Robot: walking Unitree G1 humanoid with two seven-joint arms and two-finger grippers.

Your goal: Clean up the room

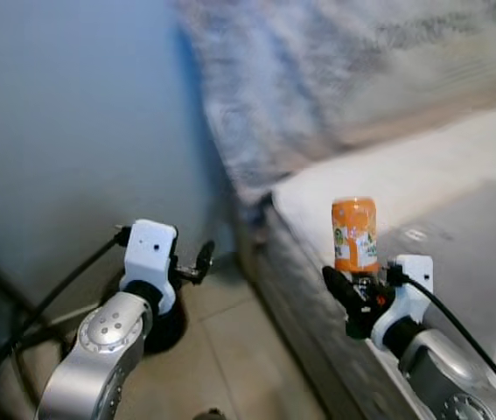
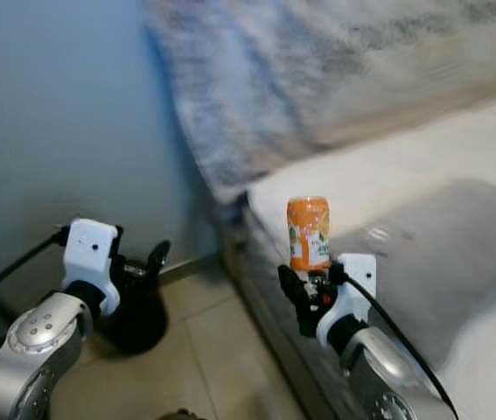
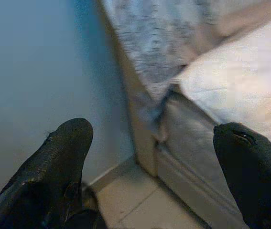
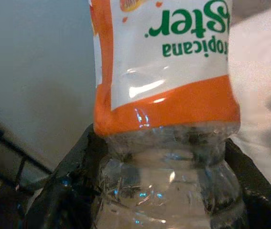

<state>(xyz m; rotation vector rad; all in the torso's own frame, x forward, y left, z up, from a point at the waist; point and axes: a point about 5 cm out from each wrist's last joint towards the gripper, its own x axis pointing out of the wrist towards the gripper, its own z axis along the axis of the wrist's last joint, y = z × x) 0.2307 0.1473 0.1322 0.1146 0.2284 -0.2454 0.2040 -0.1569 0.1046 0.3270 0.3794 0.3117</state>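
My right gripper is shut on the clear neck end of an empty plastic bottle with an orange and white label. The bottle stands upside down, base up, in front of the mattress edge. In the right wrist view the bottle sits between the two black fingers, and its label text reads inverted. My left gripper hovers above the floor beside the wall, a little higher than the right one. Its fingers are spread wide, open, with nothing between them.
A pale bed or sofa runs along the right, with a grey patterned pillow at its head. A blue-grey wall stands at the left. A black round waste bin sits on the tiled floor.
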